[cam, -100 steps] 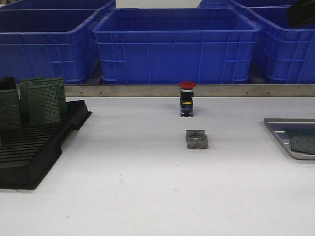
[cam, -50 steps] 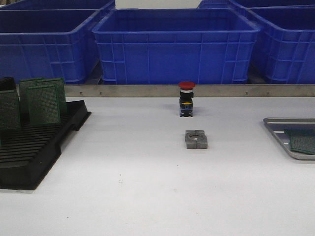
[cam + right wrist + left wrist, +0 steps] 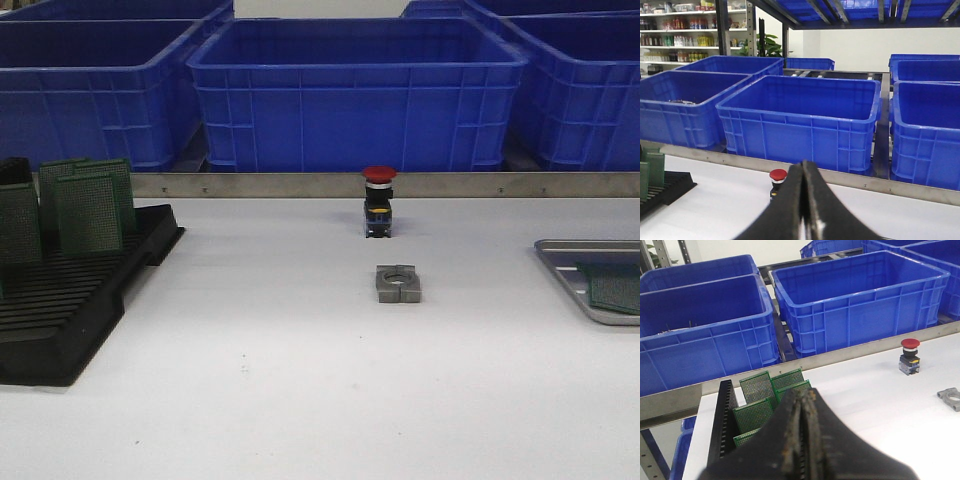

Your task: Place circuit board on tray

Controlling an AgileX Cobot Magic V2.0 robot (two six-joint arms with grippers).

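The grey metal tray point(image 3: 570, 262) lies at the table's right edge, cut off by the frame, with a green circuit board point(image 3: 615, 287) lying flat in it. Several more green circuit boards point(image 3: 88, 205) stand upright in the black slotted rack point(image 3: 60, 310) at the left; they also show in the left wrist view point(image 3: 756, 390). My left gripper point(image 3: 802, 405) is shut and empty, above the rack's near side. My right gripper point(image 3: 804, 172) is shut and empty, raised above the table. Neither gripper shows in the front view.
A red-capped push button point(image 3: 379, 201) stands mid-table with a grey metal clamp block point(image 3: 398, 283) in front of it. Large blue plastic bins point(image 3: 360, 90) line the back behind a metal rail point(image 3: 300, 184).
A dark arm part at the front view's top right corner earlier has gone from view. The board on the tray lay still.
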